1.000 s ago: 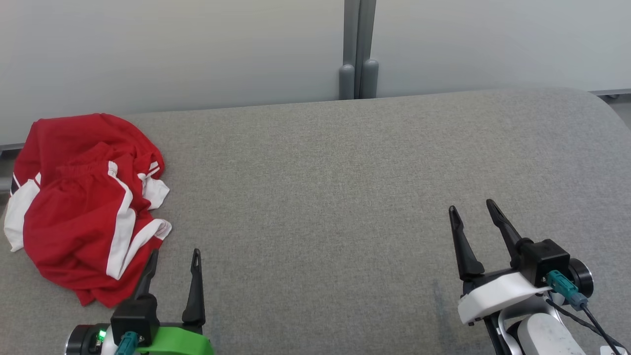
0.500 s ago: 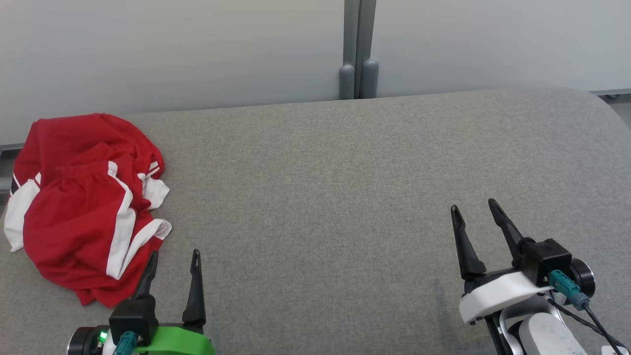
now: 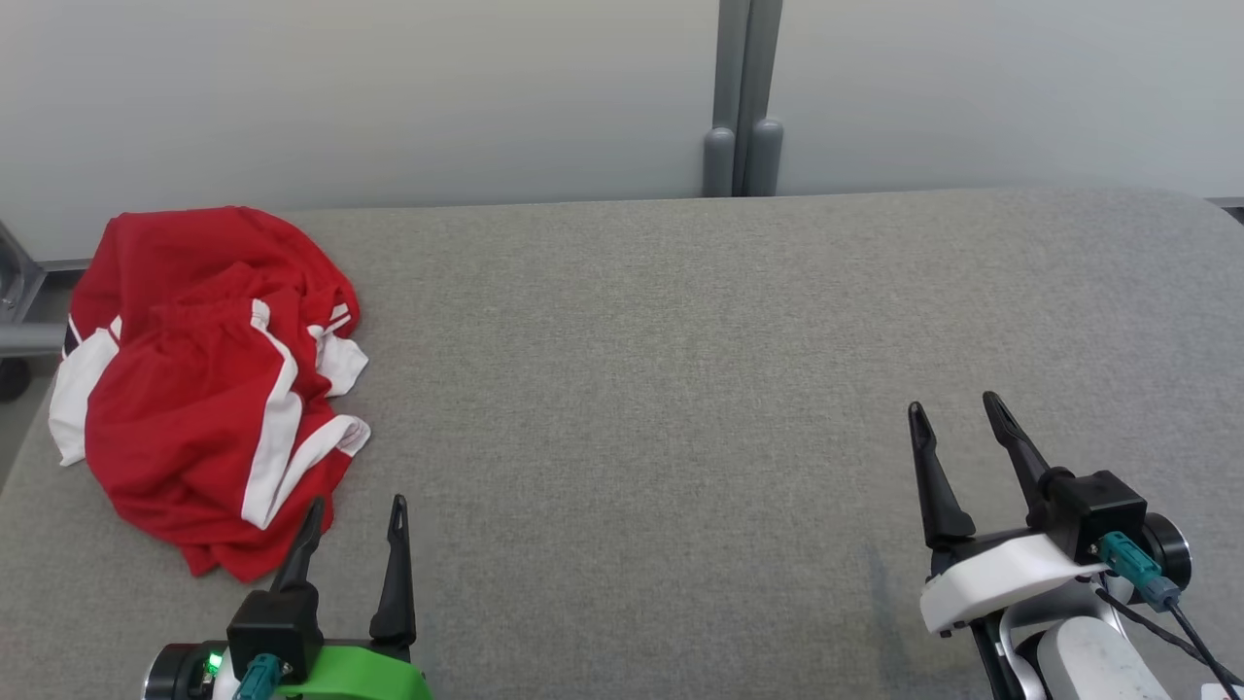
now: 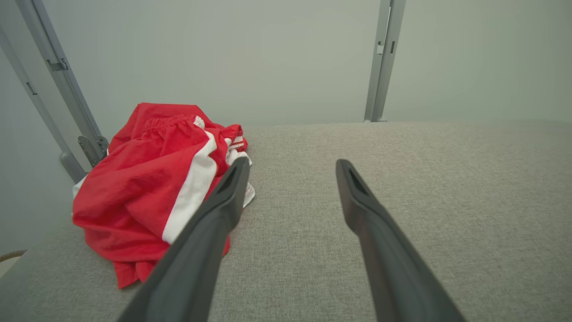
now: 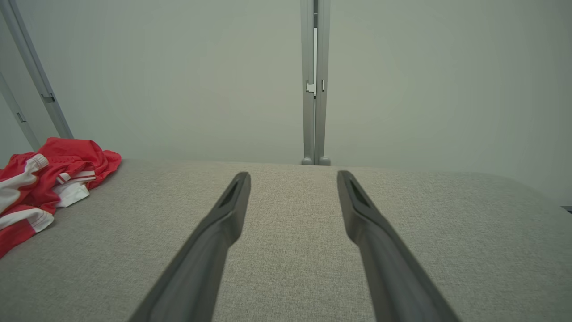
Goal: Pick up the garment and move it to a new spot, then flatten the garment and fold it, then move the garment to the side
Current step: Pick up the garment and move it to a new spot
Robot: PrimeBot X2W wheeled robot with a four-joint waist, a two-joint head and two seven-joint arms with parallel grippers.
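Observation:
A crumpled red garment (image 3: pixel 199 389) with white stripes lies bunched at the far left of the grey padded surface (image 3: pixel 661 369). My left gripper (image 3: pixel 357 507) hovers open just below and right of its lower hem, its left finger close to the cloth. In the left wrist view the garment (image 4: pixel 152 188) sits ahead and to the left, partly behind the left finger of that gripper (image 4: pixel 290 166). My right gripper (image 3: pixel 957 406) stands open at the lower right, far from the garment (image 5: pixel 40 179), with nothing between its fingers (image 5: pixel 292 175).
A pale wall with a grey double post (image 3: pixel 743 117) runs behind the surface. Grey metal framing (image 3: pixel 19 292) shows past the left edge. The surface's right end (image 3: pixel 1195 224) is rounded. Bare grey padding stretches between the two grippers.
The whole head view has shifted rightward, so the camera has turned left. The garment lies as before. Both grippers stay open and hold about the same pose.

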